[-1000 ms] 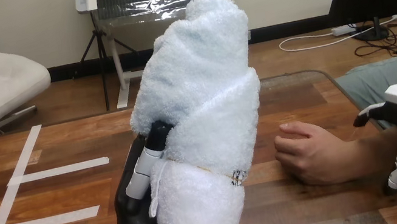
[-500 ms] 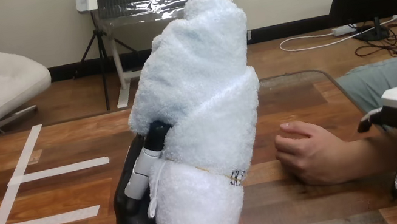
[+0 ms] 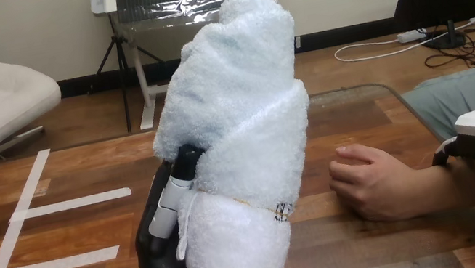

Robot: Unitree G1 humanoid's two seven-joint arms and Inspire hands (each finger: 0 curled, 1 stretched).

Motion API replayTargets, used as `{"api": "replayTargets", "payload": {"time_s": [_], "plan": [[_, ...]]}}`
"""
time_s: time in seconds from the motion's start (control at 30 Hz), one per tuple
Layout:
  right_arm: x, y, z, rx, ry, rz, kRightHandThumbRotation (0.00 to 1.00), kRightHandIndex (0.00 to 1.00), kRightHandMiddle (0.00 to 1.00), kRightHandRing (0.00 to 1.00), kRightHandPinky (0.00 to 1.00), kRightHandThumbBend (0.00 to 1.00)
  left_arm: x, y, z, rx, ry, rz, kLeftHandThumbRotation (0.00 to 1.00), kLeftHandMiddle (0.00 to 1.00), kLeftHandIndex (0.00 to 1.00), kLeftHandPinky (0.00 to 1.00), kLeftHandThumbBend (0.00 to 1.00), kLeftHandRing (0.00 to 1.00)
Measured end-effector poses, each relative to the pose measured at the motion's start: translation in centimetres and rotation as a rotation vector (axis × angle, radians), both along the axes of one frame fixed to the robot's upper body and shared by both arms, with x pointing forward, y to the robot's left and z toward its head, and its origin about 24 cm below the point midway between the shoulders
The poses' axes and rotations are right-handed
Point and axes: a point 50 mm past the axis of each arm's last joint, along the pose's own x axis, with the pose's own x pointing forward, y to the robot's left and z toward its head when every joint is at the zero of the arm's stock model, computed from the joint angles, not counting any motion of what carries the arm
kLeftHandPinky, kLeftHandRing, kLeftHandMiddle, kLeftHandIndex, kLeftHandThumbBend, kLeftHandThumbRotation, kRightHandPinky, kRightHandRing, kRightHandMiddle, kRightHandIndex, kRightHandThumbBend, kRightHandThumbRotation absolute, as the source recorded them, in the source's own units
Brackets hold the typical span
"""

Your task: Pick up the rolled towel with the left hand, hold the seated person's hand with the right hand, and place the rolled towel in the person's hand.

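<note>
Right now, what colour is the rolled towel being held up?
Pale blue, almost white: the rolled towel in the left hand, clearest in the head view.

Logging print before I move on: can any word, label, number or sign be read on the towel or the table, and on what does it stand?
No text can be read.
Rolled towel: a small tag at its lower fold, too small to read.
Table: the white tape strips carry no print.
</note>
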Motion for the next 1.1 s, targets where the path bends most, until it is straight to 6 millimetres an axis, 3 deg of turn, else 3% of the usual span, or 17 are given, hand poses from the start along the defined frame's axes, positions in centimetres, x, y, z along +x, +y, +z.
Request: {"api": "replayTargets", "payload": {"time_s": [1.1], "plan": [[0.79,0.03,-0.98,-0.090,0.031,0.031,0.09,0.90,0.95,0.95,0.94,0.76,-0.39,0.18,-0.34,0.000,0.005,0.011,0.03,0.38,0.45,0.24,0.79,0.30]]}}
